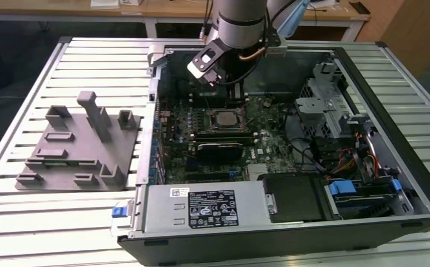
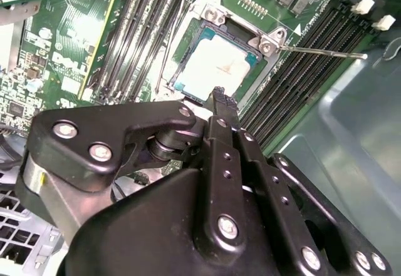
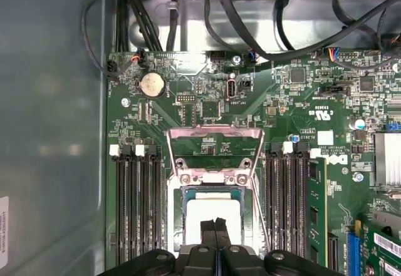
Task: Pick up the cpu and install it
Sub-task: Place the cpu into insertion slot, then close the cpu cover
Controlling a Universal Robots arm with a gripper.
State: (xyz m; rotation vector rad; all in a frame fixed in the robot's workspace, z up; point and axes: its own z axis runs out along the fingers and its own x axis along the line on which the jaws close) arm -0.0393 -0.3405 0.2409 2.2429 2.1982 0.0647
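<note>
We see the black two-finger gripper (image 3: pixel 215 229) with its fingertips pressed together and nothing between them. It hangs over the small flat square cpu with a shiny silver top (image 3: pixel 213 213). We cannot tell whether the tips touch the chip.

The cpu lies flat in its socket on the green motherboard (image 3: pixel 294 119), in both wrist views. The hinged silver metal load frame (image 3: pixel 213 139) stands open beside the socket. A thin steel lever rod (image 2: pixel 319 52) juts out toward the case wall. Rows of black memory slots with white latches (image 3: pixel 135 201) run close along two sides of the socket, so room there is narrow. Black cables (image 3: pixel 250 35) loop past the board's far edge.

In the exterior view the grey robot arm (image 1: pixel 241 22) reaches down at the upper centre into the open black computer case (image 1: pixel 415 183). A silver drive cage (image 1: pixel 326 103) crowds the exterior view's right. The grey power supply box (image 1: pixel 163 214) carries a black label (image 1: pixel 213 208) and a small white sticker (image 1: pixel 179 192), whose print is too small for us to make out.

The case lies on a slatted aluminium table (image 1: pixel 66 233). The grey plastic fixture plate with upright posts (image 1: pixel 81 144) sits well apart on the exterior view's left. A pale wooden bench (image 1: pixel 163 8) stands behind.
</note>
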